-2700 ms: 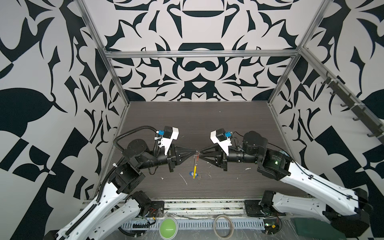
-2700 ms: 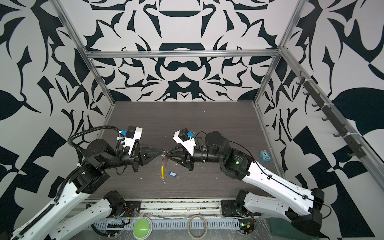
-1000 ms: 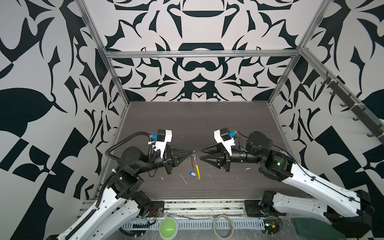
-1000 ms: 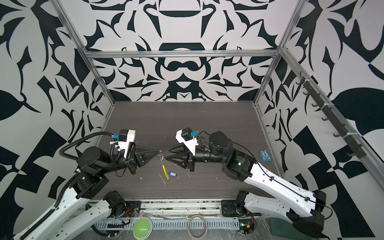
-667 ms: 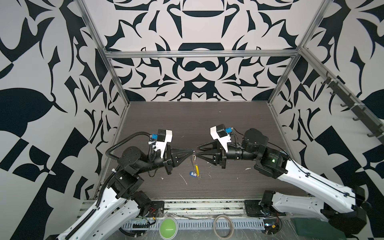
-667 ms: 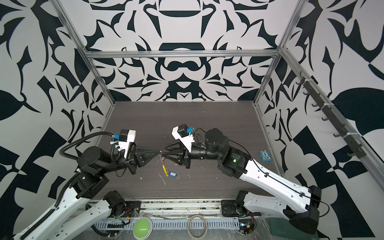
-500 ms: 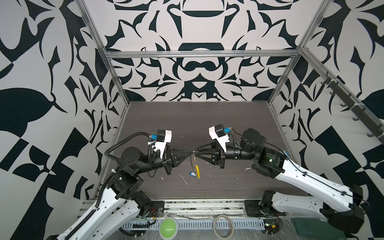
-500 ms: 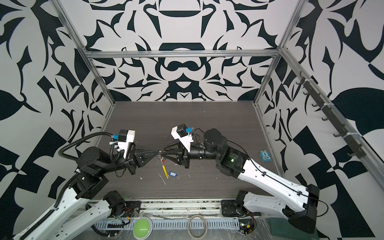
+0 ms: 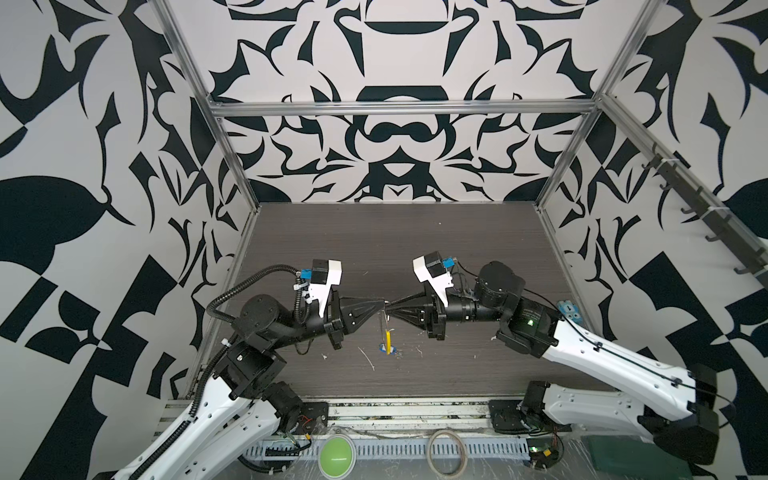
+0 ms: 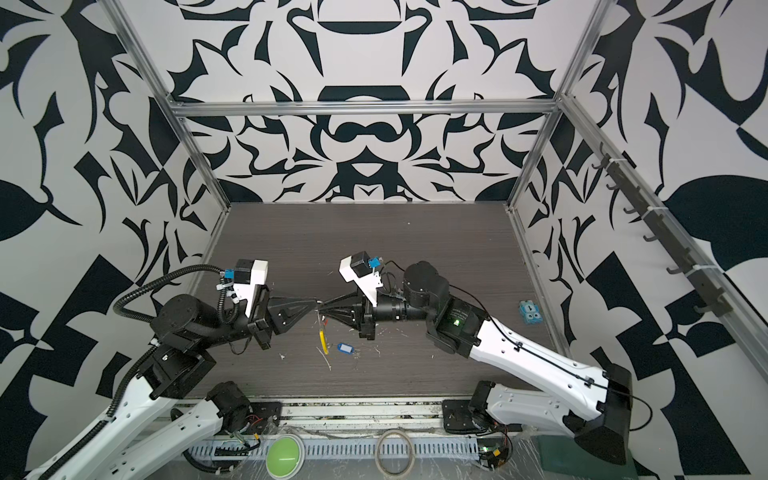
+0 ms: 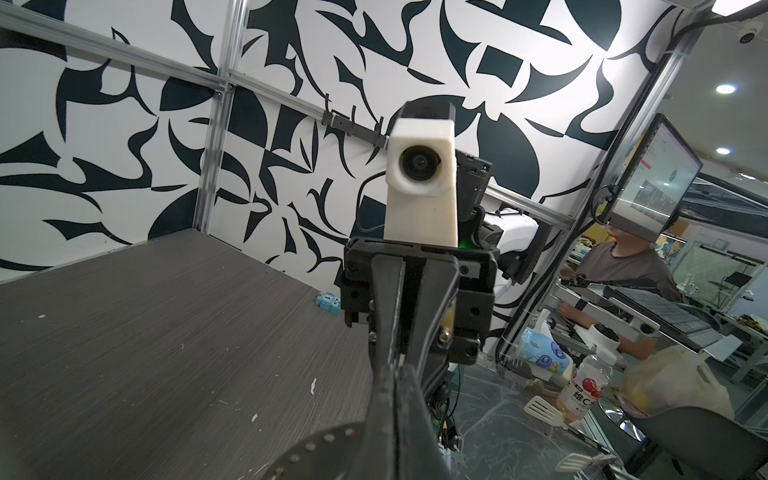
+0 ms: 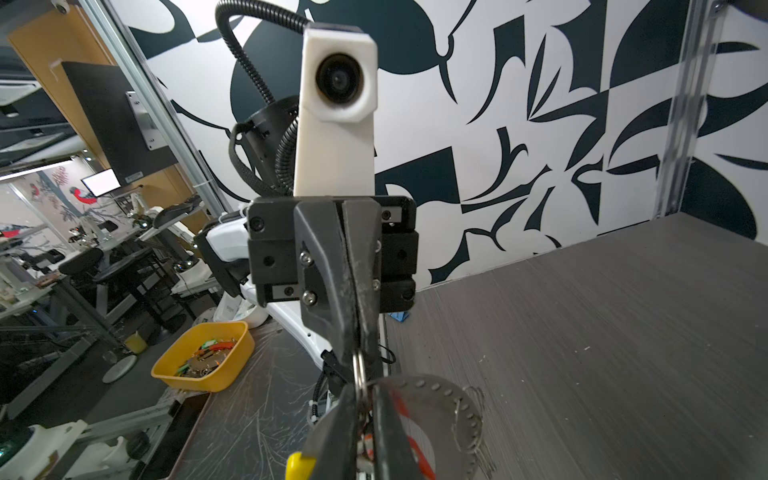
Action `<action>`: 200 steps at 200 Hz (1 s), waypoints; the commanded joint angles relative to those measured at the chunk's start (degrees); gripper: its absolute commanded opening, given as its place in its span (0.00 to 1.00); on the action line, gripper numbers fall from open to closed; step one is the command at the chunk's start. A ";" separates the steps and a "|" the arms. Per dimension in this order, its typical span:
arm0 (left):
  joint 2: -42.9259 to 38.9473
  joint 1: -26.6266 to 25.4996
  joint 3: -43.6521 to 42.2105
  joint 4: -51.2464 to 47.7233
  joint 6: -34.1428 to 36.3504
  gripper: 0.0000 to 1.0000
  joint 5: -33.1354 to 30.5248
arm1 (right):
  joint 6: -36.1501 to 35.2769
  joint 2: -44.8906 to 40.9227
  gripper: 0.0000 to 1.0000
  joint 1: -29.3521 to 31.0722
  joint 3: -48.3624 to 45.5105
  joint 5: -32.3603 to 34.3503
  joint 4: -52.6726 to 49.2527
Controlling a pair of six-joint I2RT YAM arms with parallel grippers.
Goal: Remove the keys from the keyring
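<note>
Both top views show my left gripper (image 9: 382, 305) and right gripper (image 9: 393, 309) meeting tip to tip above the table's front middle. The left is shut on the keyring, whose grey wire hangs down to its yellow sleeve (image 9: 388, 340) (image 10: 323, 341). In the right wrist view a thin silver ring (image 12: 358, 370) runs from the left's fingertips into my right gripper (image 12: 365, 401), which is closing on it. The red-tagged keys (image 10: 326, 321) (image 12: 413, 442) hang just under the right's tips. The blue-tagged keys (image 10: 344, 348) lie loose on the table beside the sleeve.
A light blue toy block (image 10: 530, 311) sits by the right wall. White scraps dot the table near the blue tag. Off the front edge lie a beige hoop (image 9: 448, 451) and a green button (image 9: 336, 455). A yellow tray (image 12: 203, 357) stands outside the cell.
My right gripper, open and drawn back a second ago, moved left to the left gripper's tip and is closing there. The left arm held still, shut, with the keyring hanging.
</note>
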 commanded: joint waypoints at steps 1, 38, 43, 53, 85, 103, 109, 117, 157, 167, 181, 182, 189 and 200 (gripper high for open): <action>-0.30 -0.19 0.88 1.94 -0.08 0.00 0.18 | 0.75 0.09 0.04 -0.06 0.05 -1.14 3.88; -0.46 -0.19 1.46 -0.67 -0.49 0.00 -0.53 | -0.41 -0.58 0.00 -0.03 1.06 -0.50 -0.27; -0.60 -0.19 1.61 -1.58 -0.53 0.07 -0.72 | -0.99 -0.82 0.00 -0.09 1.41 -0.22 -1.91; -1.09 -0.19 1.65 -3.28 -0.66 0.23 -0.95 | -2.65 -1.15 0.00 -0.15 2.15 0.11 -5.43; -2.43 -0.19 2.60 -9.94 -0.24 0.43 -0.92 | -7.26 -1.09 0.00 -0.15 5.99 0.93 -18.32; -2.05 -0.19 5.06 -16.02 2.00 0.44 -0.43 | -9.98 -0.49 0.00 -0.24 8.75 1.19 -25.17; -1.78 -0.19 5.97 -18.08 2.62 0.44 -0.40 | -10.91 -0.21 0.00 -0.24 9.82 1.42 -27.03; -1.31 -0.19 7.00 -20.26 3.38 0.44 0.14 | -11.98 0.17 0.00 -0.24 11.14 1.64 -29.72; 4.20 -0.19 12.45 -29.61 5.35 0.42 4.57 | -14.88 2.60 0.00 -0.26 16.14 2.18 -38.23; 5.99 -0.19 13.88 -31.97 6.33 0.41 5.45 | -15.48 3.35 0.00 -0.24 17.38 2.18 -39.86; 7.94 -0.19 15.28 -33.52 6.96 0.38 7.09 | -16.13 4.27 0.00 -0.24 18.96 2.18 -41.66; 7.99 -0.19 15.32 -33.63 6.99 0.38 7.09 | -16.18 4.34 0.00 -0.24 19.06 2.18 -41.83; 8.54 -0.19 15.73 -34.12 7.18 0.36 7.32 | -16.51 4.75 0.00 -0.24 19.79 2.18 -42.66; 9.24 -0.19 16.28 -34.66 7.55 0.35 7.61 | -16.83 5.39 0.00 -0.24 20.72 2.18 -43.84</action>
